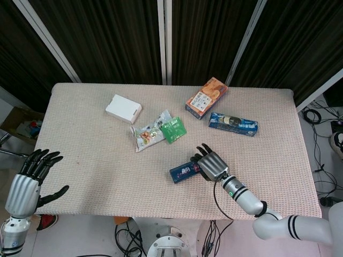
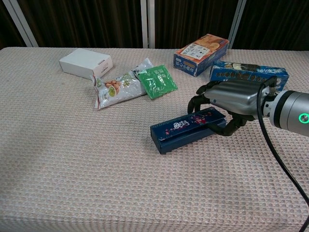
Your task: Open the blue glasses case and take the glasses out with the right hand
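Right hand: the right hand [image 2: 231,99] has its fingers [image 2: 197,100] curled over the far edge of the blue glasses case [image 2: 186,128] and the thumb under the lid's near edge; it lifts the lid.
Left hand: the left hand [image 1: 25,184] hangs off the table's near-left corner, fingers spread, holding nothing.
Case: lies on the table [image 2: 72,159] under and just ahead of the right fingertips, lid slightly open along the near edge, its free end reaching away to the left of the fingers.
Risk, sliding: only the lid is held, so in my judgement a lift at the lid could drag or swing the whole case instead of opening it further.
Risk, pinning: fingers wrapped over the top may press the lid closed.
Risk, neighbours: a blue box [image 2: 248,72] sits just behind the knuckles and could be nudged.
Writing: white characters and a red pattern on the case lid, too small to read; print on the orange box [image 2: 203,53] beyond the fingers is also unreadable.
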Robot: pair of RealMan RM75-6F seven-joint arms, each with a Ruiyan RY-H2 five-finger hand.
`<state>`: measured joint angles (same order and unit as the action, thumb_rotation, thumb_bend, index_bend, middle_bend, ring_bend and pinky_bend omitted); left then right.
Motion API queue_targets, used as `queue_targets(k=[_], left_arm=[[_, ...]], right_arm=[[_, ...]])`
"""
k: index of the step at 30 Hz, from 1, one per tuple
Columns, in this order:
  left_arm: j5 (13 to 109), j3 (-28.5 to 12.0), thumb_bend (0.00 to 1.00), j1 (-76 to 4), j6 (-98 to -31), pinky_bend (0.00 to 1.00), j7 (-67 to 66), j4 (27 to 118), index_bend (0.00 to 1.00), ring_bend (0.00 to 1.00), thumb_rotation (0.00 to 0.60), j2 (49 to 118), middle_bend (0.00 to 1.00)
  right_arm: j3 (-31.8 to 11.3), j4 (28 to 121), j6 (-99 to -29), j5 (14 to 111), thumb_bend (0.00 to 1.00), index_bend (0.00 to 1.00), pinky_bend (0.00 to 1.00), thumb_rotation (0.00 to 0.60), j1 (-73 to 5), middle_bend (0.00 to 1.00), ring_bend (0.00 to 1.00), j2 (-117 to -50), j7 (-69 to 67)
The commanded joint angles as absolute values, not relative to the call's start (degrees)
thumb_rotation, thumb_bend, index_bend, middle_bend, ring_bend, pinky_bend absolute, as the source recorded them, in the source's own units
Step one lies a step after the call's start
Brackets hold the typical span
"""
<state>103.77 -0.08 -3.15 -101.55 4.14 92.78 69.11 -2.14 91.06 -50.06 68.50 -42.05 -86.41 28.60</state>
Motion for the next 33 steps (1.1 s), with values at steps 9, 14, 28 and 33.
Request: queue_targets(k=[9,14,28,33], left_arm=[[104.07,0.05,0.06,-3.11,-101.39,0.13,4.01,93.04,0.22,0.12,0.600,69.03,0.20],[104.23,0.15,0.06,-3.05,-101.24,0.13,3.56,93.39,0.22,0.12,0.600,68.78,0.20],[103.41,0.22,0.06,-2.85,-100.68,0.13,4.15,92.88,0.22,0.12,0.600,68.74,0.20],[103.93,0.14,0.06,-3.10,-100.50,0.13,3.61,93.35,0.22,0.12,0.600,68.83,0.20]], right_arm=[[-7.28,86.96,-47.06,62.29,0.58,0.39,0.10,0.600,-45.96,0.32,0.11,-89.87,27.79],[-10.25,83.15,-46.00,56.53,0.48,0.23,0.09,0.600,-49.18,0.26,0.08,-93.14,29.89],[-3.25,94.72,-55.28,69.71,0.78,0.32,0.02,0.600,-40.51,0.16,0.03,-82.69,20.11],[-0.09,94.13,-56.34,72.17,0.81,0.34,0.01,0.600,-37.95,0.16,0.02,-81.20,19.18]])
